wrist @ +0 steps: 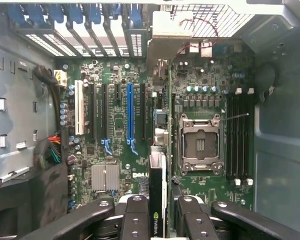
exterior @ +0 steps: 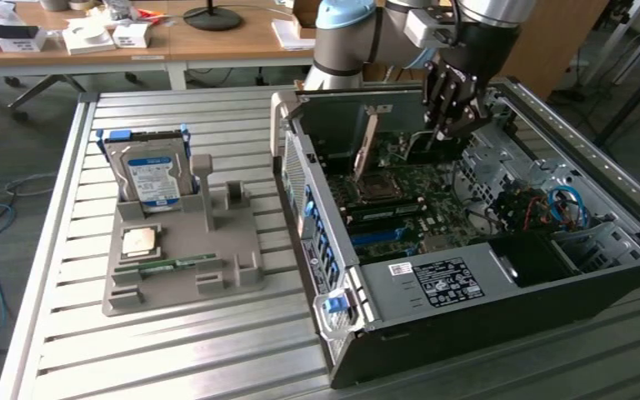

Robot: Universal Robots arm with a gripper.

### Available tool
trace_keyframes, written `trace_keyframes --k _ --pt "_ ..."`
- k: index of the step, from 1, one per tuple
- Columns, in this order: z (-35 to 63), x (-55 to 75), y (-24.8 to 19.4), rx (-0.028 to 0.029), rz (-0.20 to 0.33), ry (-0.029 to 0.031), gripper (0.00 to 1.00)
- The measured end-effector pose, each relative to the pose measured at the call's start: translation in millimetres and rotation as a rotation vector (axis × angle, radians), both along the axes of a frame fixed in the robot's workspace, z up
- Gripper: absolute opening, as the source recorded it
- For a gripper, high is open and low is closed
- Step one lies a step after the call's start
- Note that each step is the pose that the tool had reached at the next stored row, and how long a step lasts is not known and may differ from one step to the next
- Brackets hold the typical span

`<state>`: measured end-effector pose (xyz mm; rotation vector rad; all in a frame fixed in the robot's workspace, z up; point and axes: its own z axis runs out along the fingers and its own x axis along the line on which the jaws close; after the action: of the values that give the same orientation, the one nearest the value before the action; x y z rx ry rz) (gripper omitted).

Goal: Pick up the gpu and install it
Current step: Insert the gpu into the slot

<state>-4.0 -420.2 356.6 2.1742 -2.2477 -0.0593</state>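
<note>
Two views. Exterior view: my gripper (exterior: 453,127) reaches down into the open computer case (exterior: 487,333), above the motherboard (exterior: 432,187). Wrist view: my fingers (wrist: 135,220) clamp the gpu (wrist: 158,200) edge-on, upright over the board between the blue expansion slot (wrist: 130,110) and the CPU socket (wrist: 200,142); seating indeterminate.

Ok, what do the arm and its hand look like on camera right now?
The arm is silver-grey tubing with a pale blue joint cap. The hand is black, built of jointed links; its fingers are matt black bars dotted with round bolt heads. I can make out no markings on it.
</note>
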Motion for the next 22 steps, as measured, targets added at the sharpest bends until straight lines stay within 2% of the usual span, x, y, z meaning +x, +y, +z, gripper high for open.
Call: trace_keyframes --k 9,17,22 --pt "-12.3 -0.1 0.0 0.0000 0.000 0.0000 0.27" --pt "-13.0 -0.1 0.0 0.0000 0.000 0.0000 0.27" --pt "-17.9 -0.1 0.0 0.0001 0.000 -0.0001 0.27"
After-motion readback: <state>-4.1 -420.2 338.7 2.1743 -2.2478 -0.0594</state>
